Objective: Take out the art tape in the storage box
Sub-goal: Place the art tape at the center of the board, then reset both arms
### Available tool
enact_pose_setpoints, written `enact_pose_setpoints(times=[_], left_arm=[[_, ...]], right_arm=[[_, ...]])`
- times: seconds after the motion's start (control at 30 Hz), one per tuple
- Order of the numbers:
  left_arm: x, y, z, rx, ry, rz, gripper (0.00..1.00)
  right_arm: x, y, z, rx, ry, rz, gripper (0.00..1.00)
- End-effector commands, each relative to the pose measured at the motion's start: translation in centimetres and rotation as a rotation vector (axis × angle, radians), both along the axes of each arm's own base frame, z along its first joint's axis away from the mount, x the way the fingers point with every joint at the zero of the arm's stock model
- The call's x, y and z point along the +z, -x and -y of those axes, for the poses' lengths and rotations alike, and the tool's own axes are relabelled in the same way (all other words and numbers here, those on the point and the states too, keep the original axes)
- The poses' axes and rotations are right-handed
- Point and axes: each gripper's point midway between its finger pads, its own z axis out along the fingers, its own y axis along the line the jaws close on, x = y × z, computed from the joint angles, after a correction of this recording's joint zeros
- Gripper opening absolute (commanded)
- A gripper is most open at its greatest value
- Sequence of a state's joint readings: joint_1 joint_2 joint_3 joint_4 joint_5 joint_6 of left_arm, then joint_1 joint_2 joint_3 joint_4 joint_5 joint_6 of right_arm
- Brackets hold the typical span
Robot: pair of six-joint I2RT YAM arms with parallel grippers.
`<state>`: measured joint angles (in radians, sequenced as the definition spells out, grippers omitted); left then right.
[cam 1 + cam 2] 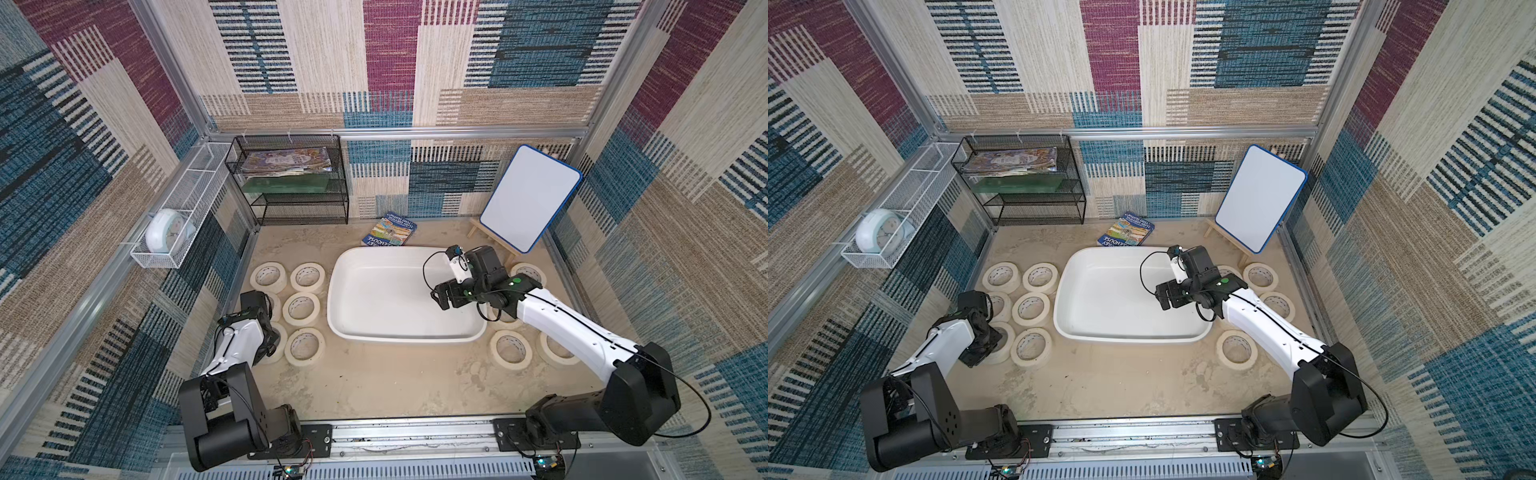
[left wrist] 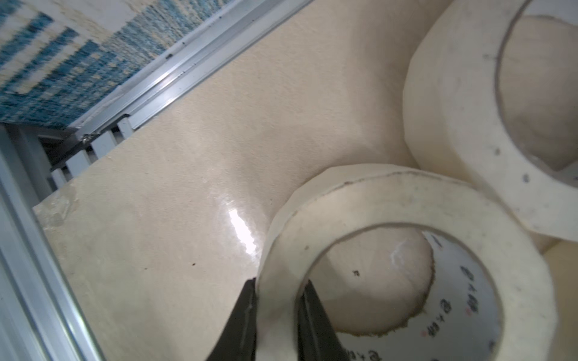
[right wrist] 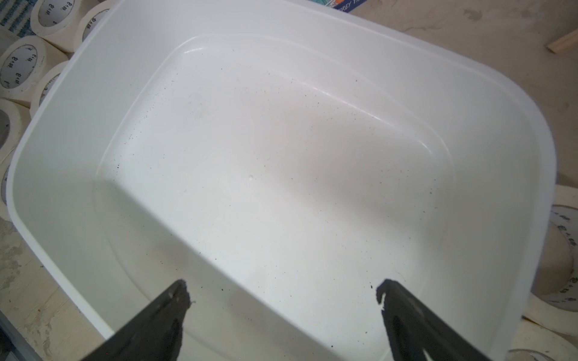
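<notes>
The white storage box [image 1: 407, 337] sits mid-table, and the right wrist view shows its floor [image 3: 266, 162] bare except for dark specks. Several cream art tape rolls lie flat on the table left of it [image 1: 301, 308] and right of it [image 1: 510, 349]. My left gripper [image 2: 278, 283] is down at the left group. Its black fingers lie against both sides of the wall of one art tape roll [image 2: 391, 206], which sits beside another roll [image 2: 453, 109]. My right gripper [image 3: 283, 290] hangs open over the box's right part [image 1: 439, 300], holding nothing.
A black wire rack [image 1: 291, 178] with books stands at the back left. Along the left wall runs a white wire basket [image 1: 195, 199] holding a clock [image 1: 168, 235]. A blue book [image 1: 390, 232] lies behind the box, and a whiteboard on an easel [image 1: 530, 199] stands back right.
</notes>
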<state>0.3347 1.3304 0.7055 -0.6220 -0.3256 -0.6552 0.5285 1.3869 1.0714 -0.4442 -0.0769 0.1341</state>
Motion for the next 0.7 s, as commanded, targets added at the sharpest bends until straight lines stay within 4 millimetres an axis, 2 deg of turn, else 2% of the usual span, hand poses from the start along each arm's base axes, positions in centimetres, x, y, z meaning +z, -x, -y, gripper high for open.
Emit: enact_pose_setpoints(times=[0.0,0.1,0.23,0.3,0.43,0.53,0.6,0.67], left_arm=[[-0.1,-1.1,0.7,-0.053,0.041,0.029,0.53],[0.7,-1.2,0.6,-0.077,0.030,0.037,0.77],[2.7,-1.2,0.8,-0.110,0.002,0.079,0.91],[4.4,-1.2,1.0,-0.141,-0.025,0.121,1.00],[7.3,-1.0,2.1,-0.228,-0.065,0.187,0.99],[9.0,-0.7,4.0,-0.328,-0.103,0.225,0.99],[10.2,-0.9,5.6,-0.416,-0.143,0.273,0.99],[11.4,-2.0,7.2,-0.529,-0.181,0.340,0.99]], right_arm=[[0.4,-0.4,0.2,-0.016,0.008,0.023,0.99],[0.6,-0.6,0.4,-0.025,0.011,0.029,0.99],[1.0,-0.7,0.4,-0.027,0.009,0.037,0.99],[1.5,-0.8,0.4,-0.031,0.006,0.050,0.99],[2.8,-1.3,1.5,-0.091,0.011,0.093,0.99],[3.5,-2.0,3.3,-0.162,0.034,0.121,0.99],[3.6,-2.5,5.2,-0.227,0.048,0.143,0.99],[3.8,-3.2,7.2,-0.295,0.046,0.164,0.99]])
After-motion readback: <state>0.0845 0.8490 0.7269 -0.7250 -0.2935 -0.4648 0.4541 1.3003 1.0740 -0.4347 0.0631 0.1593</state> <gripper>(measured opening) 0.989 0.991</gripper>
